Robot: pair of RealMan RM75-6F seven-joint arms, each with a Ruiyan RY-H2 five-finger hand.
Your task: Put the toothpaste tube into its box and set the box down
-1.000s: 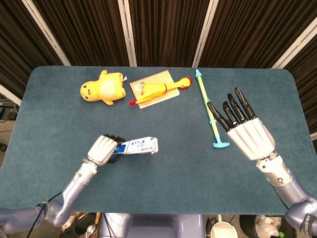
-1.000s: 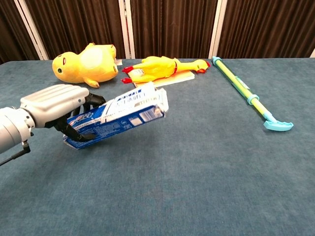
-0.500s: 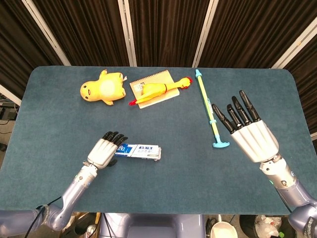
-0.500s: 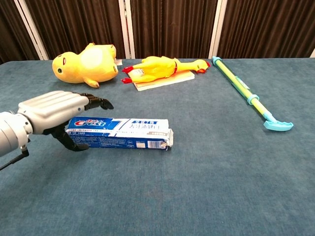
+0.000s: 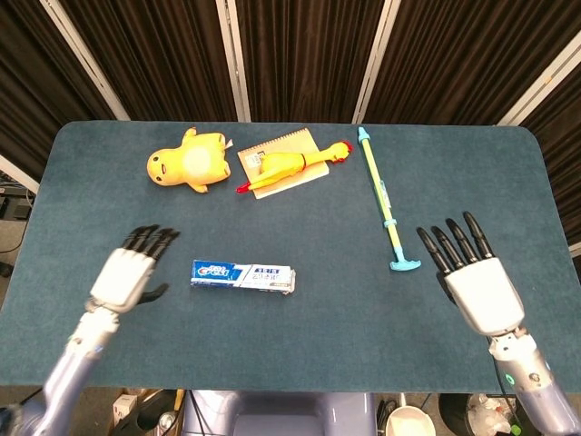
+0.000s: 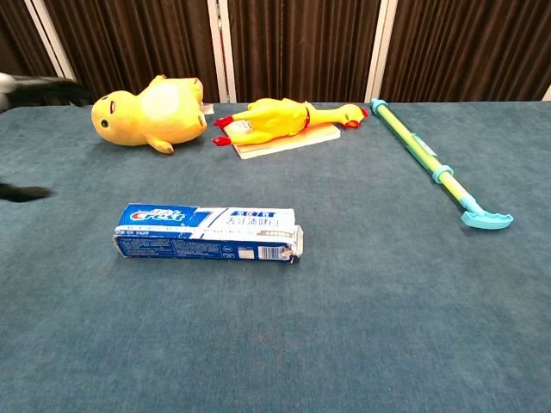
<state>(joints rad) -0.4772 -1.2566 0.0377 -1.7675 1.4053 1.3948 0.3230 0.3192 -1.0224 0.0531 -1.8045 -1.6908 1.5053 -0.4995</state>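
Note:
The blue and white toothpaste box (image 5: 242, 274) lies flat on the table (image 5: 300, 363), lengthwise left to right; in the chest view the box (image 6: 208, 232) shows its flaps at the right end. No tube is visible outside it. My left hand (image 5: 129, 272) hovers to the left of the box, apart from it, fingers spread and holding nothing; only its blurred fingertips (image 6: 43, 86) show at the left edge of the chest view. My right hand (image 5: 477, 282) is open at the front right, far from the box.
At the back lie a yellow plush duck (image 5: 189, 162), a rubber chicken (image 5: 290, 165) on a notepad (image 5: 272, 150), and a green and blue stick with a hooked end (image 5: 386, 204). The table edges run close to both hands.
The left hand lowered the box flat onto the table, let go of it and drew back to the left. The right hand pulled back toward the front edge.

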